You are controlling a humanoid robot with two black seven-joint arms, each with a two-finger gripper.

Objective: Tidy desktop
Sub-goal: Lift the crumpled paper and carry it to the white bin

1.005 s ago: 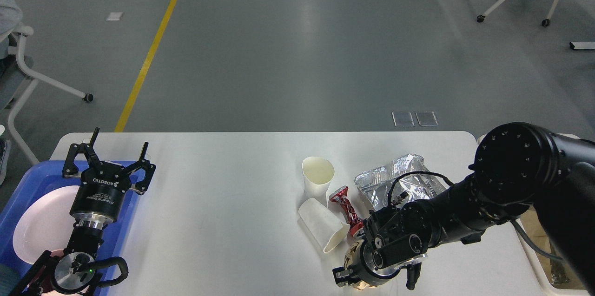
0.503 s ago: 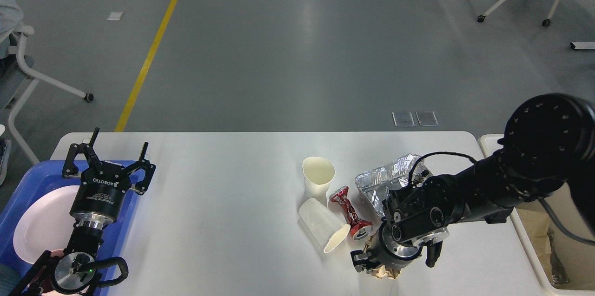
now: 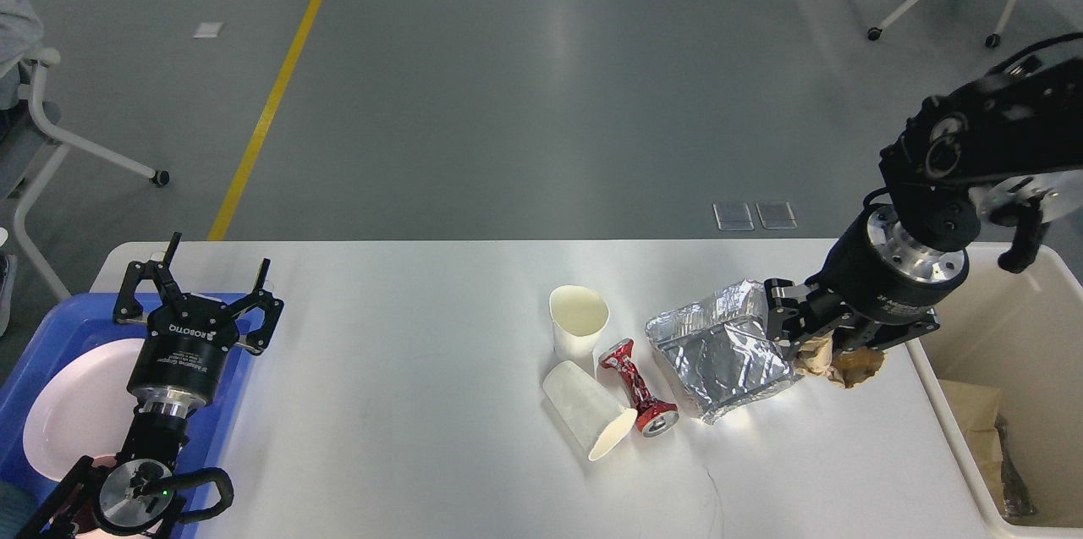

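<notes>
While the right jaws point(image 3: 833, 353) pinch a crumpled brown paper wad point(image 3: 838, 361) above the surface point(image 3: 406, 404), the cream bin point(image 3: 1015, 336) lies just beyond them, already holding brown paper. Left of these jaws remain foil point(image 3: 719, 353), a crushed red can point(image 3: 636, 387) and two paper cups point(image 3: 579, 319). Left jaws point(image 3: 203, 289) hang spread over the blue tray point(image 3: 51, 336). Judged partly complete.
</notes>
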